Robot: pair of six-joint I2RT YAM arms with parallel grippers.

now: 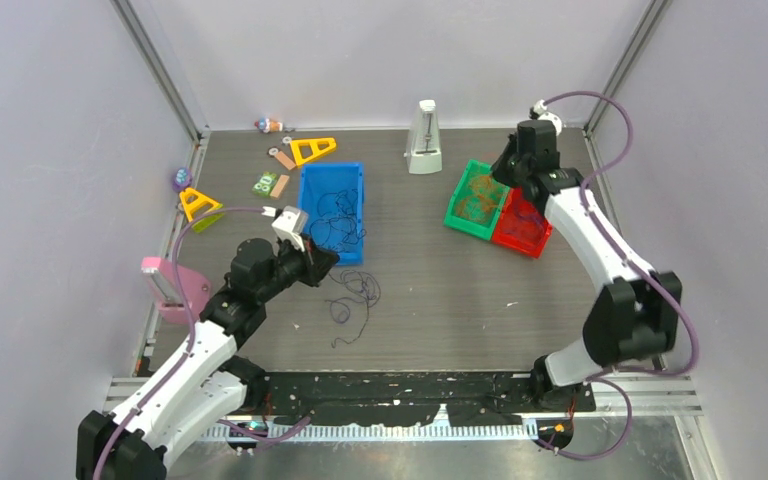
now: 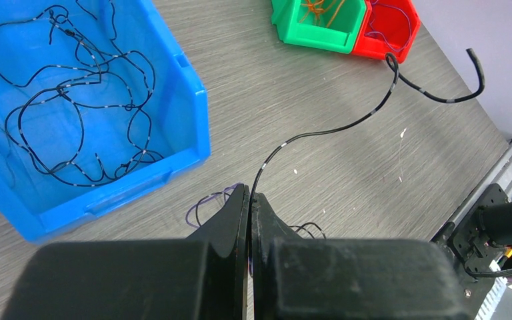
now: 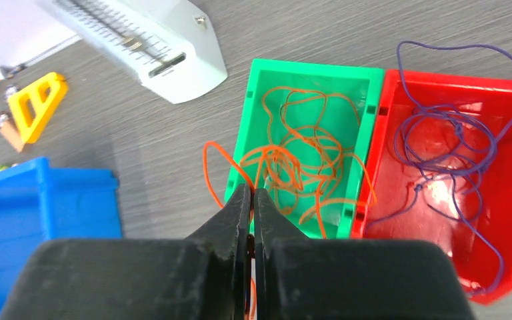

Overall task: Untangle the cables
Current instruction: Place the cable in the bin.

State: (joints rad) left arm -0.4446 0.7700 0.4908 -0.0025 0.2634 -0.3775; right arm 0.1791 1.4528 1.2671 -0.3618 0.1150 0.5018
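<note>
My left gripper (image 1: pixel 322 262) (image 2: pixel 251 195) is shut on a thin black cable (image 2: pixel 347 123) that rises from its tips and curls away to the right. A small purple and black tangle (image 1: pixel 355 296) lies on the table just beside it. More black cables (image 2: pixel 73 113) lie loose in the blue bin (image 1: pixel 312 190) (image 2: pixel 193 127). My right gripper (image 1: pixel 500 180) (image 3: pixel 252 191) is shut on an orange cable (image 3: pixel 217 170) above the back of the green bin (image 1: pixel 457 208) (image 3: pixel 307 67), which holds several orange strands. The red bin (image 1: pixel 520 240) (image 3: pixel 507 220) holds purple cables (image 3: pixel 447 143).
A white metronome (image 1: pixel 423 138) (image 3: pixel 153 40) stands at the back centre. Yellow triangles (image 1: pixel 312 150) (image 1: pixel 198 203), small blocks and toys lie at the back left. A pink holder (image 1: pixel 175 285) stands at the left edge. Walls close in the three far sides.
</note>
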